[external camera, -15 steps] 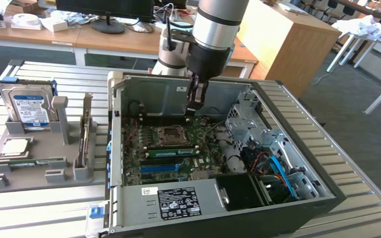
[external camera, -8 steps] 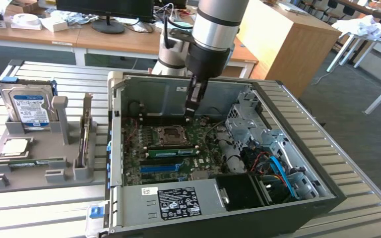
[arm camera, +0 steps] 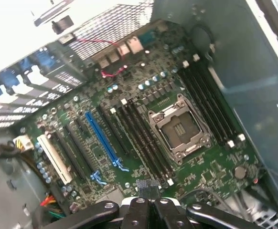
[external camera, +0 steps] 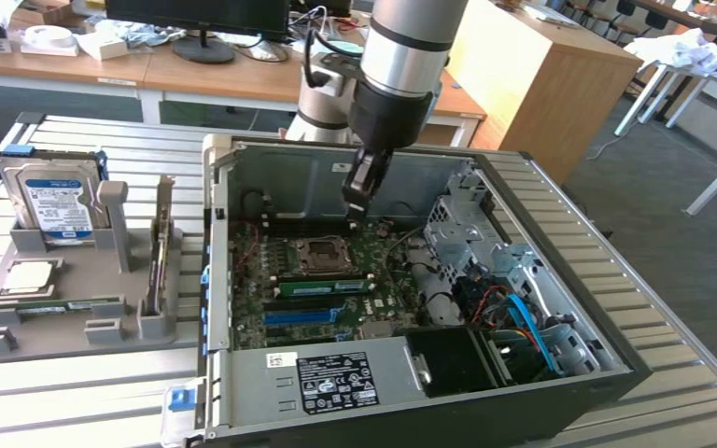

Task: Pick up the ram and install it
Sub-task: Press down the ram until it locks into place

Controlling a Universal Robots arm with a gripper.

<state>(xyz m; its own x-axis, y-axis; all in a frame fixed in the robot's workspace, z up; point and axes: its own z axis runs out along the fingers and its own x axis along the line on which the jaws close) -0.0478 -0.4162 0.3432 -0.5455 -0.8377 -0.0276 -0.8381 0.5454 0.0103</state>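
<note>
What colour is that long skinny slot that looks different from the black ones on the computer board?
Bright blue. The long slot stands out among black ones on the green motherboard, and it shows best in the wrist view.

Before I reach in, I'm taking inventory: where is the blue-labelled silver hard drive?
At the exterior view's left, the blue-labelled silver hard drive stands upright in the grey holder, beside the open computer case.

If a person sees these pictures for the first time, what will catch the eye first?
Probably the open computer case in the middle of the slatted table, with its green motherboard exposed. The arm's gripper, shut, hangs inside it above the empty processor socket. On the exterior view's left, a grey rack holds a blue-labelled hard drive.
</note>
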